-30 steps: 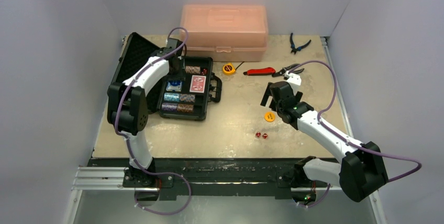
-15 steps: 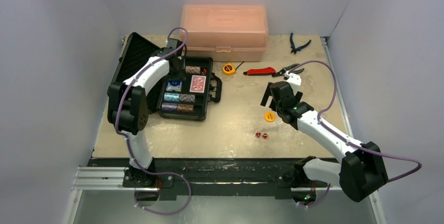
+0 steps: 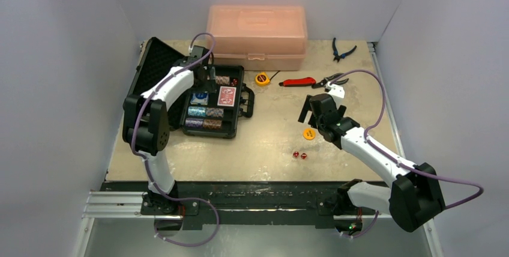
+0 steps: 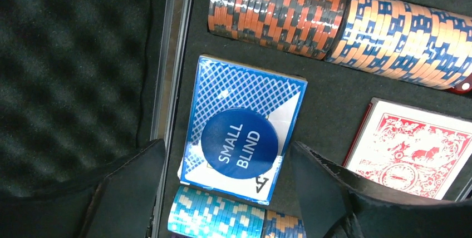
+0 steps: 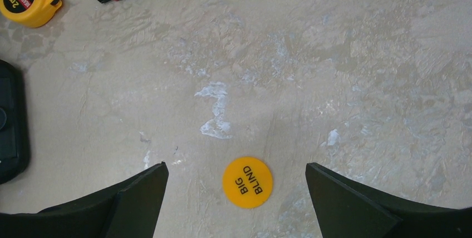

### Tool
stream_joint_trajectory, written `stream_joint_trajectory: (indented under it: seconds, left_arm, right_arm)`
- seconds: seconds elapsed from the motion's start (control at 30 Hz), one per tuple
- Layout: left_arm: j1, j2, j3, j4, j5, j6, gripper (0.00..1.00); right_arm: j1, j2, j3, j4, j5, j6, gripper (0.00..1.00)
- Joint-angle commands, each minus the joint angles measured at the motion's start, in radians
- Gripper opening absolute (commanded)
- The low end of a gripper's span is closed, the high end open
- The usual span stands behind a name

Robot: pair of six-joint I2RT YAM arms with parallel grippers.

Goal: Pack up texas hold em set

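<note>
The black briefcase lies open at the table's left, its foam lid folded back. Inside are chip stacks, a red card deck and a blue card deck. A blue "SMALL BLIND" disc rests on the blue deck. My left gripper hangs open above it, with one finger on each side and neither touching. My right gripper is open wide just above a yellow "BIG BLIND" disc lying flat on the table. Two red dice sit nearer the front edge.
A translucent pink box stands at the back. A yellow tape measure, a red knife, blue-handled pliers and another small tool lie behind my right gripper. The briefcase handle shows at the right wrist view's left edge.
My left gripper's jaws have spread wider over the case, and the blue disc lies free on the blue deck. The right arm has not moved.
</note>
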Motion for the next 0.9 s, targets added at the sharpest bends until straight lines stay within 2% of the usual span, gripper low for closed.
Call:
stream_joint_trajectory:
  seconds: [0.0,0.37,0.87]
  left_arm:
    - [0.007,-0.096,-0.022,0.038,-0.032,-0.013,0.84]
    - [0.007,-0.304,-0.112,0.019,-0.035,-0.038,1.00]
    - [0.007,-0.651,-0.206,-0.058,0.110,-0.018,1.00]
  right_arm:
    - [0.000,-0.026,-0.007,0.027,0.002,-0.014,0.99]
    - [0.001,-0.063,-0.018,0.047,-0.058,-0.027,0.99]
    - [0.000,-0.076,0.001,-0.002,-0.064,0.003,0.99]
